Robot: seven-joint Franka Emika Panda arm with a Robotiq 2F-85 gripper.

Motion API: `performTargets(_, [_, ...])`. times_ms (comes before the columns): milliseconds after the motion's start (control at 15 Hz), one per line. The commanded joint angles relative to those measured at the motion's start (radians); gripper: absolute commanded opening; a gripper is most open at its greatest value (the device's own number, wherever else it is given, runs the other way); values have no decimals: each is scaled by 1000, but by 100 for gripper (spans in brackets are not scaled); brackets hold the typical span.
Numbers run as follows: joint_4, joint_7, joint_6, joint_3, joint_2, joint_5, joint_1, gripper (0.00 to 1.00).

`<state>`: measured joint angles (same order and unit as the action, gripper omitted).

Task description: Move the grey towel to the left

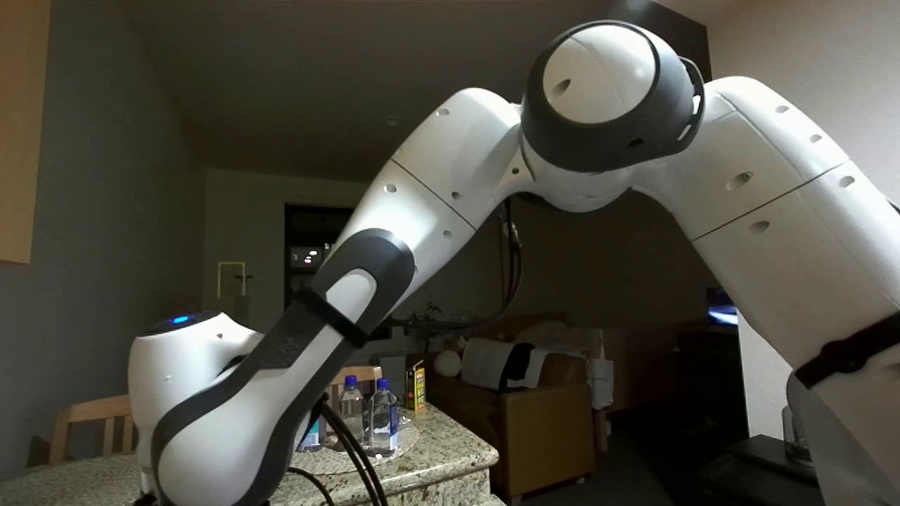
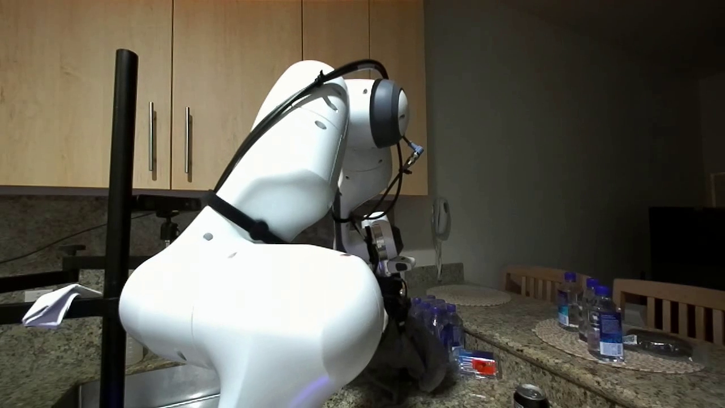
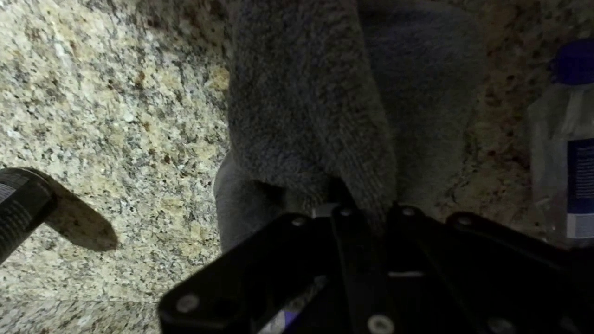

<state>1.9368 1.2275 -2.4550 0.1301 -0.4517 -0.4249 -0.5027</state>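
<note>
The grey towel (image 3: 301, 102) hangs in folds from my gripper (image 3: 364, 215) in the wrist view, above the speckled granite counter. The fingers are shut, with a bunched fold of the towel pinched between them. In an exterior view the towel (image 2: 422, 357) shows as a dark drape below the black gripper (image 2: 396, 303), partly hidden by the white arm. Its lower part reaches down close to the counter; I cannot tell whether it touches. In an exterior view with the arm (image 1: 232, 429) in front, neither gripper nor towel shows.
Several blue-capped bottles (image 2: 439, 323) and a red and blue pack (image 2: 478, 365) are beside the towel. A bottle (image 3: 577, 181) is right in the wrist view, a black can (image 3: 21, 204) left. More bottles (image 2: 606, 328) stand on a raised ledge. A sink (image 2: 164, 385) is near the base.
</note>
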Motion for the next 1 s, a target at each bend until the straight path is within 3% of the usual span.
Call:
performTargets(0, [-37, 84, 43, -49, -24, -7, -31, 9])
performTargets(333, [-30, 132, 88, -60, -36, 21, -21, 9])
performTargets(400, [-22, 122, 101, -49, -37, 38, -15, 37])
performTargets(467, [-12, 103, 115, -35, -39, 67, -5, 38])
performTargets(933, [-1, 111, 171, -36, -41, 130, 2, 81])
